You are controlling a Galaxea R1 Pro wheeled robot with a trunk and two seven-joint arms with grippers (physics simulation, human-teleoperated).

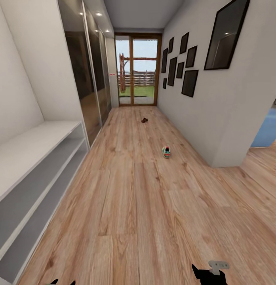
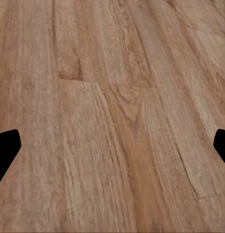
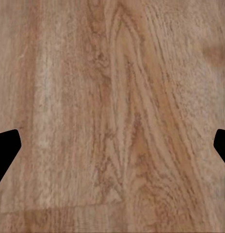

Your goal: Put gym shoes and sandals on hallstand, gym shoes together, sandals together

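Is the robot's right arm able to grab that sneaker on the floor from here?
Probably not. The sneaker sits far down the corridor, while the right gripper hangs close to the robot over bare floor. Nothing blocks the way; the robot likely must roll closer first.

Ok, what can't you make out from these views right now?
- Gym shoe, head view: too small to tell whether it is one or a pair.
- Sandal, head view: a distant dark speck, count unclear.
- Low bench, head view: cut by the picture's left edge.
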